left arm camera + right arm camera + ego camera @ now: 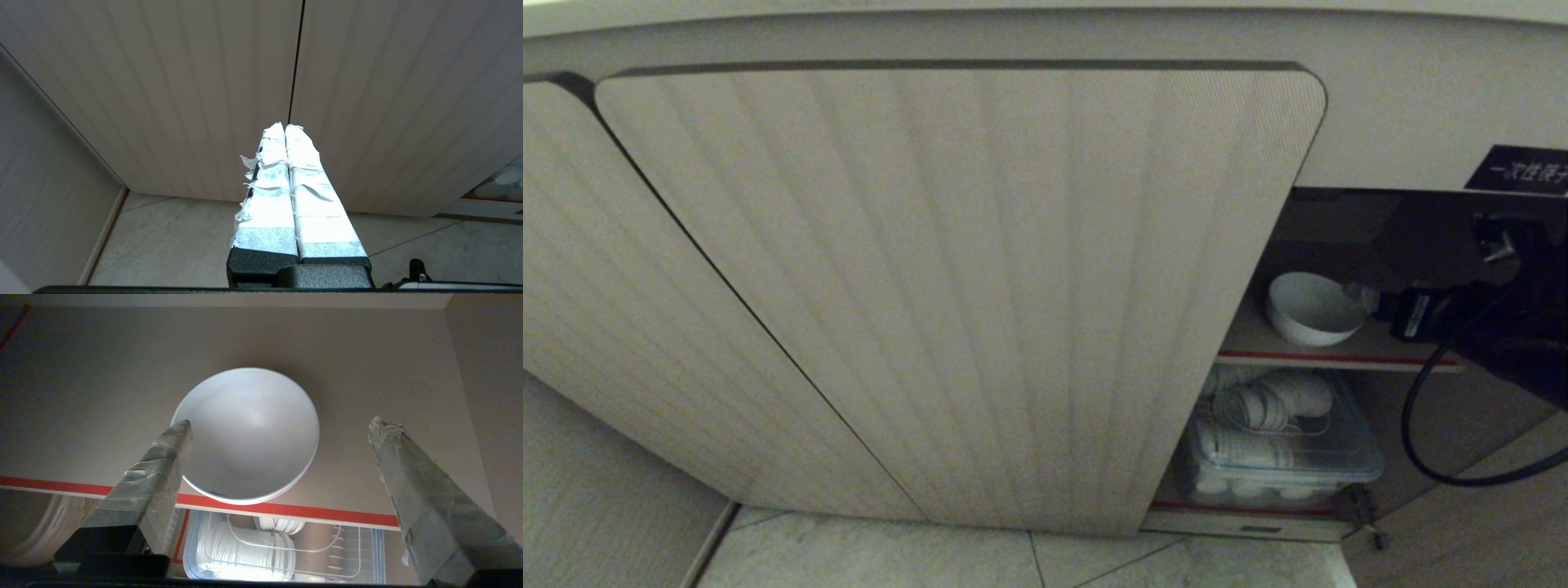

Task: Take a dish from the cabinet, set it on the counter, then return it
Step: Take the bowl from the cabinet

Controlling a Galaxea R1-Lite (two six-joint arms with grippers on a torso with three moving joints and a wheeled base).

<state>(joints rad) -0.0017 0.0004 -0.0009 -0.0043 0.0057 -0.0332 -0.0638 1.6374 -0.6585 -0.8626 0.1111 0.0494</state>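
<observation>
The dish [1313,307], a plain white bowl, stands upright on the cabinet's upper shelf [1339,357], close to its red front edge. My right gripper [1368,300] reaches into the cabinet [964,286] from the right and stops at the bowl's rim. In the right wrist view the gripper [282,424] is open wide. One fingertip [182,430] overlaps the rim of the dish [249,433], and I cannot tell whether it touches. The other fingertip [384,428] is well clear of it. My left gripper [284,127] is shut and empty, parked facing the closed doors. The counter is out of view.
A clear plastic box of ribbed paper cups [1282,449] fills the lower shelf. The wide ribbed door [964,286] covers the opening's left side. A black label [1519,170] sits above the opening, and a black cable [1421,425] loops below my right arm. Tiled floor [1013,563] lies below.
</observation>
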